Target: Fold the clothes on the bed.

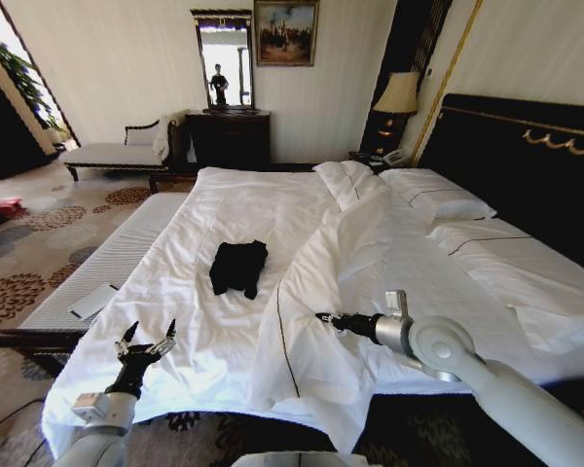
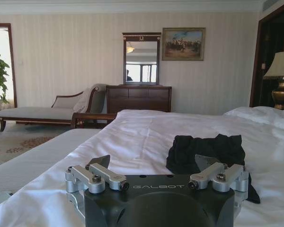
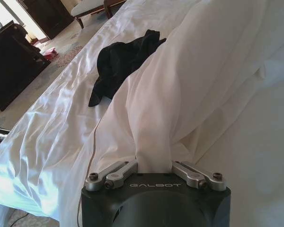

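Note:
The clothes (image 1: 238, 266), a black garment bunched in a heap, lie on the white bed (image 1: 243, 204) near its middle. They also appear in the left wrist view (image 2: 206, 149) and the right wrist view (image 3: 120, 59). My left gripper (image 1: 146, 342) hovers open over the bed's near left corner, well short of the clothes, and nothing sits between its fingers (image 2: 100, 163). To the right of the clothes, my right gripper (image 1: 323, 318) is shut on a raised fold of the white duvet (image 3: 154, 142), which hangs pulled up from its jaws.
A white-striped bench (image 1: 107, 258) with a flat white item (image 1: 94, 300) runs along the bed's left side. Pillows (image 1: 438, 199) and the dark headboard (image 1: 526, 165) are at the right. A chaise (image 1: 117, 154), dresser (image 1: 229, 138) and lamp (image 1: 399, 94) stand by the far wall.

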